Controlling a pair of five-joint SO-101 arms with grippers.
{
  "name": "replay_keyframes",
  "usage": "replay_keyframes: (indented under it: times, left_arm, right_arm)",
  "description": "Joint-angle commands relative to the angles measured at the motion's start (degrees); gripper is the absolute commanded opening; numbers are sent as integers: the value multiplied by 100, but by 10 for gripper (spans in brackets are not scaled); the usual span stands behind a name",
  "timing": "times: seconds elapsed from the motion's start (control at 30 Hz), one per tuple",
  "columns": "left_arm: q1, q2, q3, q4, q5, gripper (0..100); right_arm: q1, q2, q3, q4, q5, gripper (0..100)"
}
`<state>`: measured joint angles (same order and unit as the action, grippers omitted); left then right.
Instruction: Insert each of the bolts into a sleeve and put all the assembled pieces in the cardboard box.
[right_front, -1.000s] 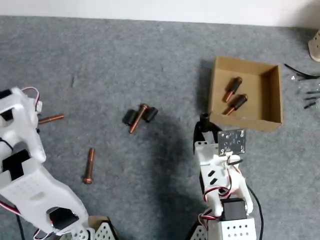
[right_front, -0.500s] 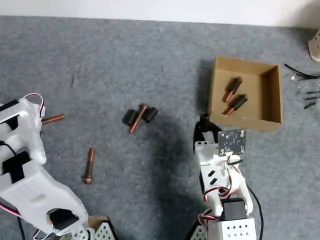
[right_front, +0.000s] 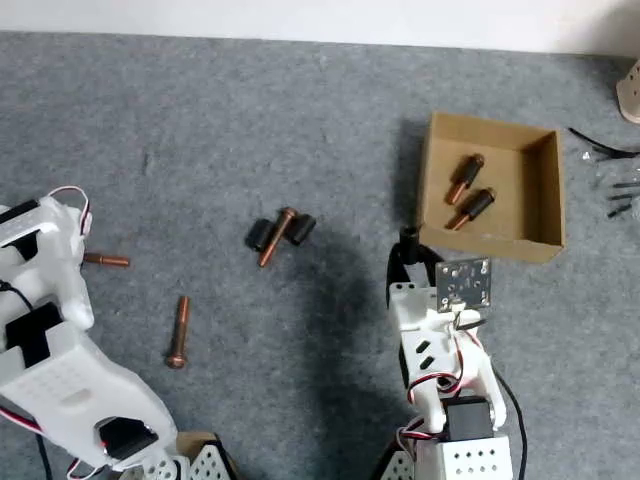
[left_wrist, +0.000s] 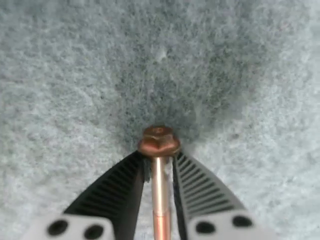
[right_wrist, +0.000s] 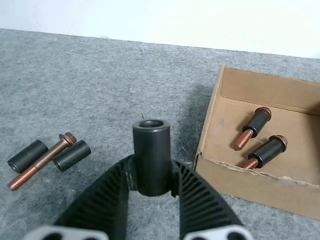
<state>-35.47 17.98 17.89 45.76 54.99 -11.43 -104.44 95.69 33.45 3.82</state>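
Your left tool (left_wrist: 159, 162) is closed narrow on a copper flange bolt (left_wrist: 159, 145). Its ribbed fingers (left_wrist: 125, 185) pinch the shank just under the hexagonal head, so the head juts past the fingertips above the grey felt tabletop (left_wrist: 60, 75). You cannot tell from the pictures whether this bolt hangs free or touches the felt. In the high view that arm stands at the left edge of the tabletop, and the gripped bolt pokes out sideways from under it toward the middle. Your right tool (right_wrist: 152, 175) is clamped on a black sleeve (right_wrist: 151, 150), held upright with its open bore facing up, just beside the near corner of the cardboard box (right_wrist: 250, 182) and outside its wall. Inside the box lie two finished pairs, each a bolt seated in a sleeve: the rear assembled piece (right_front: 465, 177) and, just beside it, the front assembled piece (right_front: 472, 208), both slanted the same way. Between the two arms a loose bolt (right_front: 277, 236) lies aslant on the felt, flanked closely by the left spare sleeve (right_front: 261, 235) and the right spare sleeve (right_front: 302, 228), both on their sides. A lone bolt (right_front: 178, 331) lies nearer the left arm, head toward you, well apart from the sleeves. Small dark screws (right_front: 618, 195) are scattered on the felt to the right of the box.
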Motion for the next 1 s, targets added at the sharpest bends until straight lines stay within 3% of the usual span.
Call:
replay_keyframes:
  times: [0.0, 0.23, 0.43, 0.77, 0.97]
  left_arm:
    - [444, -382, -189, 202, -633, 5]
    - [1059, -2607, -391, 1099, -1978, 4]
    - [1648, -5525, 549, 1635, -2664, 4]
    - [2624, -10396, 3574, 1679, -2778, 5]
    - [2730, -12400, 4664, 1679, -2787, 5]
  right_arm:
    - [57, -57, 760, -154, 70, 10]
    - [48, -57, 760, -163, 70, 10]
    - [40, -57, 760, -163, 70, 10]
    - [13, -57, 760, -330, 35, 10]
    - [-576, -57, 769, -303, 62, 10]
